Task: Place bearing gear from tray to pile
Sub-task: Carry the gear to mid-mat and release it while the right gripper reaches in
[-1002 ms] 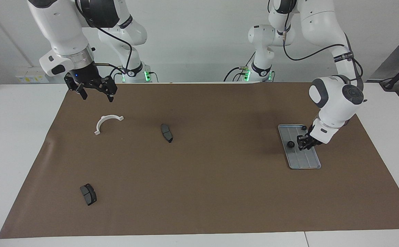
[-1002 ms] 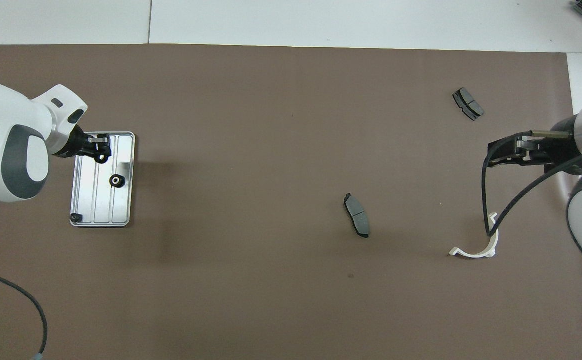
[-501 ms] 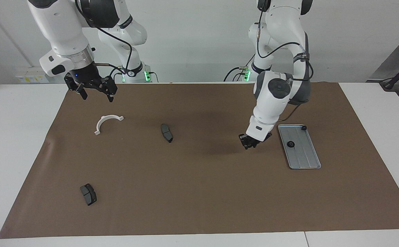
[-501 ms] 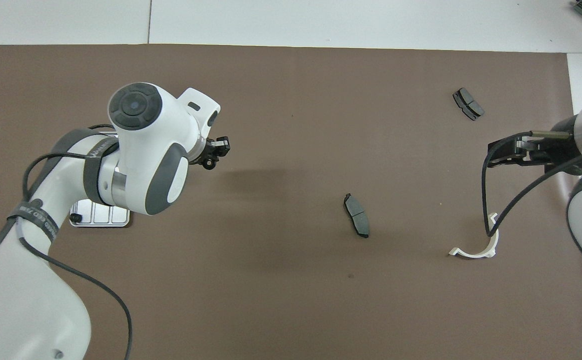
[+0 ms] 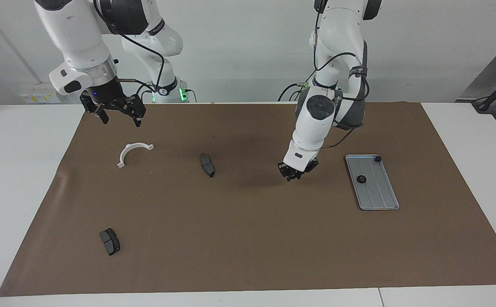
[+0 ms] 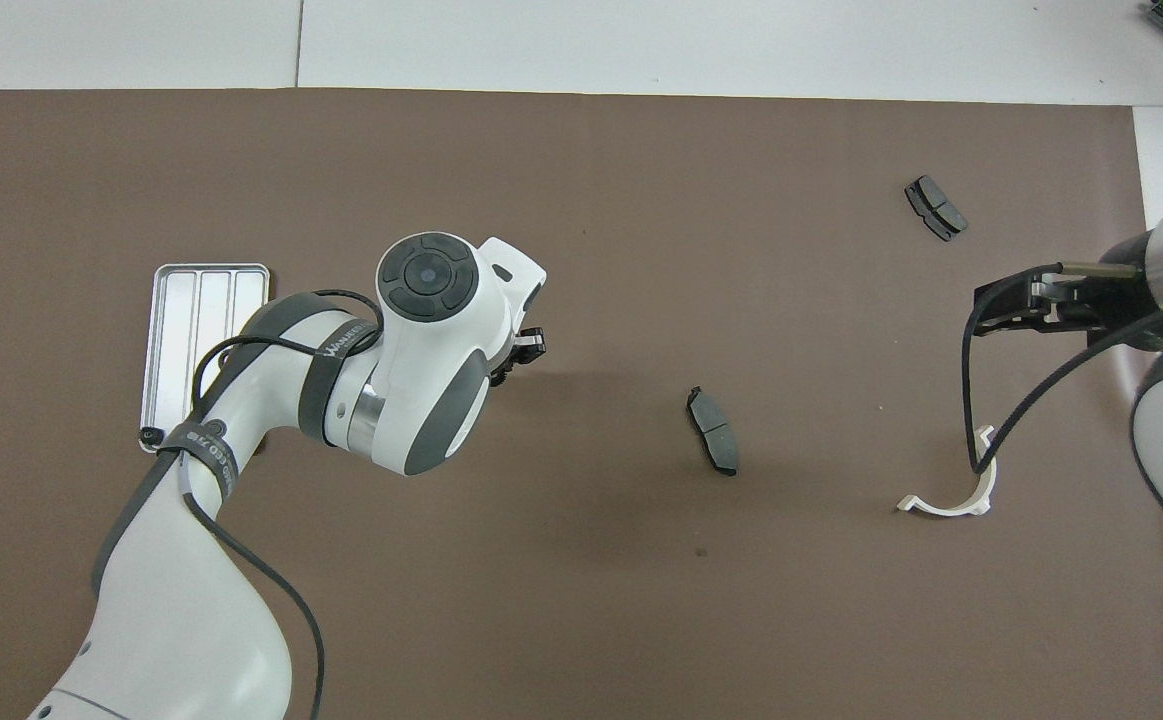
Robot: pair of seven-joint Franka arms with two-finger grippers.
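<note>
The left gripper [image 5: 294, 175], apparently clamping a small black bearing gear, is hanging over bare table between the tray [image 5: 382, 200] and the nearest brake pad [image 5: 207, 165], delivery pending, while the right gripper [image 5: 117, 111] is waiting spread wide.

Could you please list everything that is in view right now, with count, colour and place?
tray: one, grey-blue, on the mat at the left arm's end.
black parts: two small, on the tray.
brake pads: two, dark grey; one mid-mat, one farther from the robots, at the right arm's end.
bracket: one, white, semicircular, near the right arm.
mat: one, brown, covering the table.
left gripper: over the mat between tray and middle pad.
right gripper: open, waiting above the bracket.
</note>
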